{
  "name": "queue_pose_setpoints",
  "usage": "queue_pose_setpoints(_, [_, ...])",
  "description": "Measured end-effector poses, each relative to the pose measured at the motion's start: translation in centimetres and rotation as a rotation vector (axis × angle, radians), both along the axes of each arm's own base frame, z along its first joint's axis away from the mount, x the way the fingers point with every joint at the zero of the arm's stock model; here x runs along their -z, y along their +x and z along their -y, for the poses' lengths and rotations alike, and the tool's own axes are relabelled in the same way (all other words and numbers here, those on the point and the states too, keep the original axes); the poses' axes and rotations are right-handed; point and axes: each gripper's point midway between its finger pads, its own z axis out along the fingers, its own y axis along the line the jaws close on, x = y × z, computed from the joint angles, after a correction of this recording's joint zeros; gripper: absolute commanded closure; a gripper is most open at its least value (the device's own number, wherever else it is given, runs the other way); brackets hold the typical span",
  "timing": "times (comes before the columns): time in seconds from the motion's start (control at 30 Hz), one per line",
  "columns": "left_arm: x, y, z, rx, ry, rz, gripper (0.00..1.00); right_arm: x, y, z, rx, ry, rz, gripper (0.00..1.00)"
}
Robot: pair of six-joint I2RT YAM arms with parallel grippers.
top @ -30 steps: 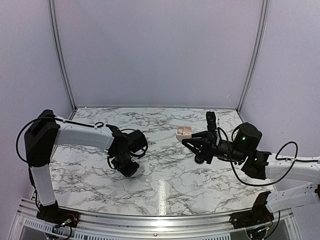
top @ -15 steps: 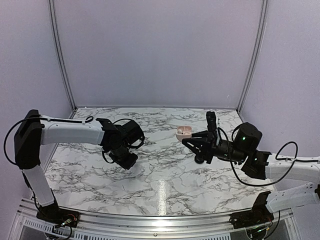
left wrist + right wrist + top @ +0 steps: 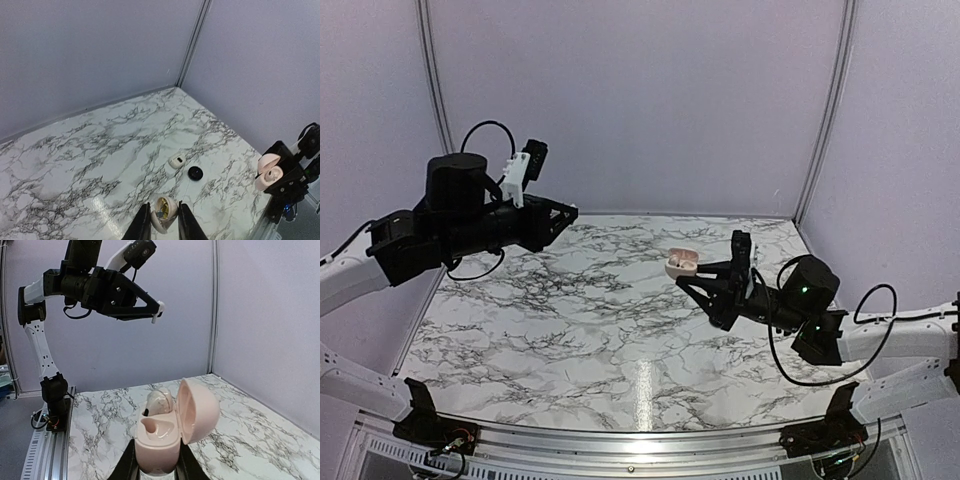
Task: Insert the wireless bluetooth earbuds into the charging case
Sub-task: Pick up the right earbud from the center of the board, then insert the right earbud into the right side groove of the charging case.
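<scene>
My right gripper [image 3: 156, 463] is shut on the base of the charging case [image 3: 161, 442], a cream-pink pebble held upright with its lid swung open to the back. One pale earbud [image 3: 162, 401] sits in the far socket; the near socket [image 3: 159, 427] is bare. In the top view the charging case [image 3: 681, 263] hangs above the table's right half in my right gripper [image 3: 691, 277]. My left gripper [image 3: 164, 209] is shut on a second cream earbud [image 3: 168, 212] with a gold patch inside. My left gripper [image 3: 570, 211] is raised high over the left side, apart from the case.
On the marble table [image 3: 620, 330] lie a white squarish piece with a dark spot [image 3: 176, 161] and a black round puck [image 3: 195, 173], close together. Plain walls with metal corner posts [image 3: 825, 110] enclose the back and sides.
My left arm has lifted from the table surface at the left to high in the air, carrying the earbud. My right gripper with the open case has shifted slightly left.
</scene>
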Motion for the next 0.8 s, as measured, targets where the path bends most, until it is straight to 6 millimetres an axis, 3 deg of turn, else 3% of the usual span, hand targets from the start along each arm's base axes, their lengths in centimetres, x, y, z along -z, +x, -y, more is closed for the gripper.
queue_pose_setpoints(0.1, [-3.4, -1.1, 0.2, 0.025, -0.122, 0.090, 0.80, -0.4, -0.8, -1.0, 0.015, 0.009, 0.071, 1.00])
queue_pose_setpoints(0.23, [-4.8, -1.9, 1.4, 0.047, -0.217, 0.142, 0.80, 0.1, -0.4, -2.2, 0.098, 0.004, 0.114, 1.00])
queue_pose_setpoints(0.4, [-5.1, -2.5, 3.9, 0.070, -0.260, 0.166, 0.80, 0.9, 1.8, -2.7, 0.263, -0.025, 0.128, 1.00])
queue_pose_setpoints(0.6, [-4.2, -2.8, 6.7, 0.103, -0.271, 0.172, 0.80, 0.3, 4.3, -2.6, 0.416, -0.008, 0.147, 1.00])
queue_pose_setpoints(0.8, [-3.7, -2.8, 8.4, 0.136, -0.274, 0.196, 0.80, -0.1, 5.2, -3.0, 0.460, 0.018, 0.153, 1.00])
